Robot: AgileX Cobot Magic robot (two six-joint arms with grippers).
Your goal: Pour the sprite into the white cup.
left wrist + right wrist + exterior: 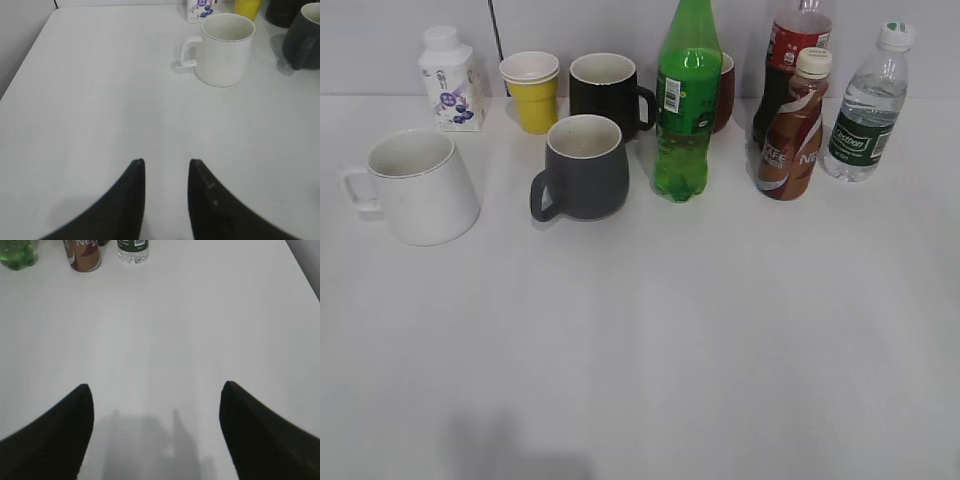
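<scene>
Front worktop (650, 350) open. Grey mug (584, 166) stands between white cup (416, 186) and sprite (686, 105); coffee bottle (794, 125) flanks right.

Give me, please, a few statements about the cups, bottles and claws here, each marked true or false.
1. The sprite stands upright. True.
2. The white cup lies on its side. False: it stands upright, opening up.
3. The right claw holds the sprite. False: it is open and empty over bare table.
4. The grey mug stands between the white cup and the sprite. True.
5. The left claw grips the white cup's handle. False: it is well short of the cup.
</scene>
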